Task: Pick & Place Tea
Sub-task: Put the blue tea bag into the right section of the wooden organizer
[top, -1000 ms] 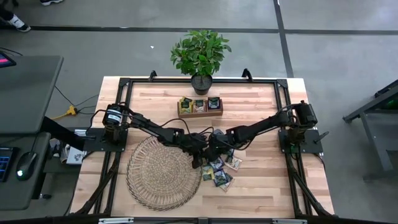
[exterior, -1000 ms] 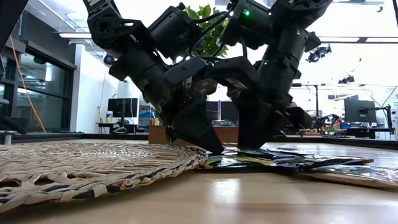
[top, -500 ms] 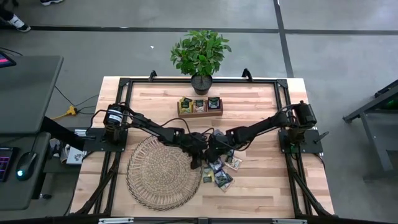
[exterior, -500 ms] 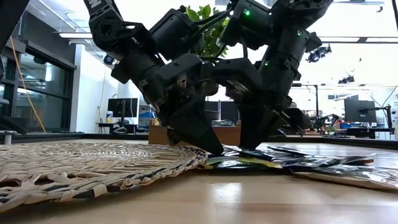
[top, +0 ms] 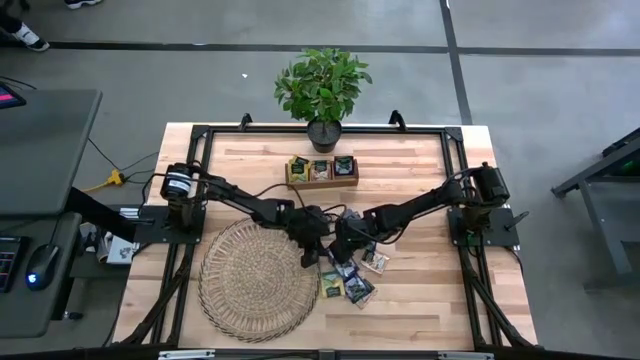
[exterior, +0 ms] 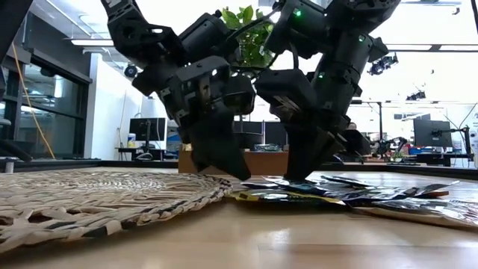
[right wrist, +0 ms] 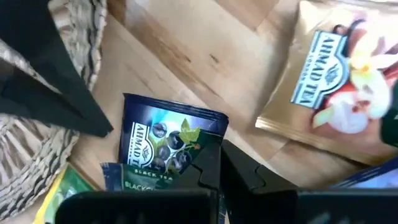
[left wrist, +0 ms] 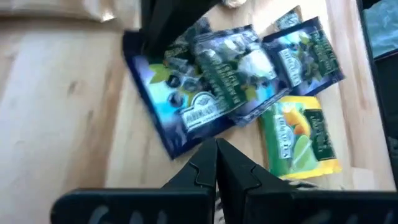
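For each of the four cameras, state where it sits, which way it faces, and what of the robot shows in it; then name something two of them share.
High view: above the table, facing straight down; both arms meet over the tea sachets beside the wicker mat.
Low view: table-top height, facing level into the room; both arms descend from above.
Left wrist view: on the left arm, facing down; shut left tool over sachets.
Right wrist view: on the right arm; shut right tool on a dark sachet.
Shared: both wrist views show dark sachets.

A grey floor [top: 540, 90] crossed by dark seam lines surrounds the wooden table [top: 420, 310]. A grey desk [top: 40, 150] stands at the left edge — a monitor [exterior: 146, 128] and large windows [exterior: 45, 112] show across the room. Ceiling lights [exterior: 418, 46] glow bright overhead — another monitor [exterior: 433, 133] stands far right.
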Tool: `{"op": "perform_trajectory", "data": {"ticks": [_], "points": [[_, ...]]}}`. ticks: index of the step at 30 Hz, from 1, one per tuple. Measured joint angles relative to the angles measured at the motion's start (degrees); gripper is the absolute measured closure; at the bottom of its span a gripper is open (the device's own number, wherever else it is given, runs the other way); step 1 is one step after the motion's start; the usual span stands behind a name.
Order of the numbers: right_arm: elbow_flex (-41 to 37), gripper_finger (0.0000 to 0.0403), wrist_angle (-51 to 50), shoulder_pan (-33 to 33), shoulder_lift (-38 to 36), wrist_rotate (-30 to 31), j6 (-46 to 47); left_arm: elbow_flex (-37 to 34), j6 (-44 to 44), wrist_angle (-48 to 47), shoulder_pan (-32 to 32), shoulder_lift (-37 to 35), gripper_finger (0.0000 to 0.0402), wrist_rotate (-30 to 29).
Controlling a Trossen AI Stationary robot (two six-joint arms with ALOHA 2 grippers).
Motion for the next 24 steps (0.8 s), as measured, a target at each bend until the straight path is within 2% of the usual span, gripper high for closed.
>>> {"op": "perform_trajectory", "data": {"ticks": [10, 16, 21, 24], "points": [[0.02, 0.0403, -1.64, 0.10, -1.36, 1.29, -1.80, 0.09, 2.35, -0.89, 4.48, -4.71, 0.0401, 9.05], [0.00, 0.0403, -7.41, -0.04, -8.10, 4.98, -3.76, -1.23, 5.19, -1.21, 6.11, -8.90, 0.0401, 10.71], [0.00, 0.0403, -14.85, -0.41, -15.28, 9.78, -5.66, -5.84, 5.51, 1.03, 7.85, -13.91, 0.0401, 9.80], [0.00, 0.0403, -18.51, -1.14, -19.80, 11.64, -8.79, -9.74, 3.56, 7.48, 9.49, -16.11, 0.0401, 9.25]]}}
